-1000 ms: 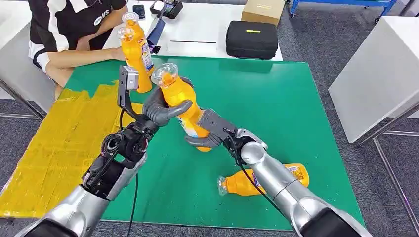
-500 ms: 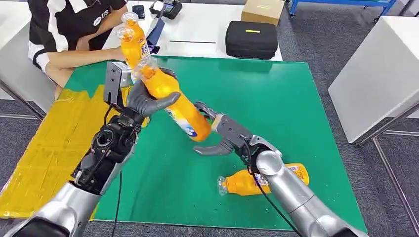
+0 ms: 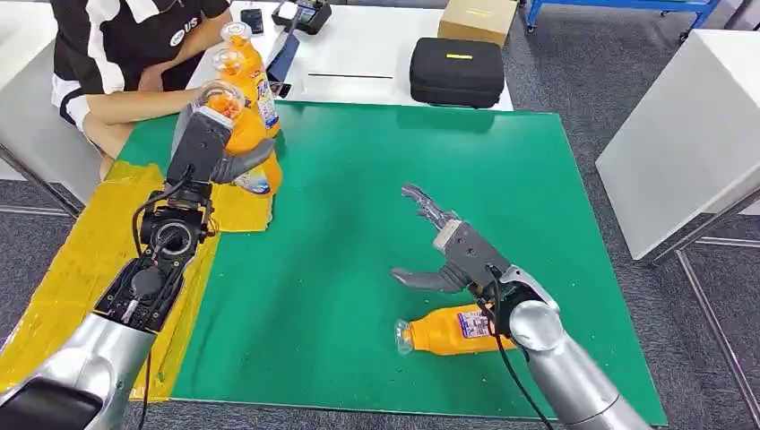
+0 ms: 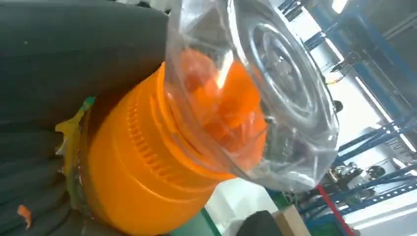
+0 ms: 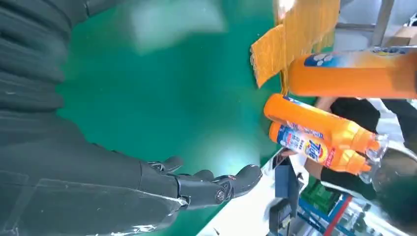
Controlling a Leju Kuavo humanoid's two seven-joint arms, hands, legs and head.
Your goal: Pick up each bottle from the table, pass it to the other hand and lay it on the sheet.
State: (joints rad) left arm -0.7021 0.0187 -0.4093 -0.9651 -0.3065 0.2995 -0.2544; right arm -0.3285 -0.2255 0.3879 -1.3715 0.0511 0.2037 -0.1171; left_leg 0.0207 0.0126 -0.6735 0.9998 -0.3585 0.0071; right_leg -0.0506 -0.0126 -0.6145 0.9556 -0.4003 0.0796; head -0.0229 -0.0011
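Note:
My left hand point(image 3: 213, 150) grips an orange bottle point(image 3: 242, 133) with a clear cap, tilted above the far corner of the yellow sheet point(image 3: 85, 269). The left wrist view shows its cap and neck point(image 4: 206, 113) close up against my dark fingers point(image 4: 74, 54). My right hand point(image 3: 455, 255) hangs open over the green mat point(image 3: 358, 206), holding nothing; its fingers point(image 5: 211, 189) are spread. Just below it a second orange bottle point(image 3: 444, 331) lies on its side on the mat. Two more orange bottles point(image 3: 246, 72) stand at the mat's far left corner, also seen as bottles point(image 5: 319, 132) in the right wrist view.
A person point(image 3: 125, 45) sits at the far left, one arm resting on the table near the standing bottles. A black case point(image 3: 457, 72) and a cardboard box point(image 3: 477, 20) lie on the white table behind. A white table point(image 3: 690, 134) stands at the right.
My left hand has carried the bottle away to the left, over the sheet's corner. My right hand has let go of it, opened and drawn back toward the lying bottle.

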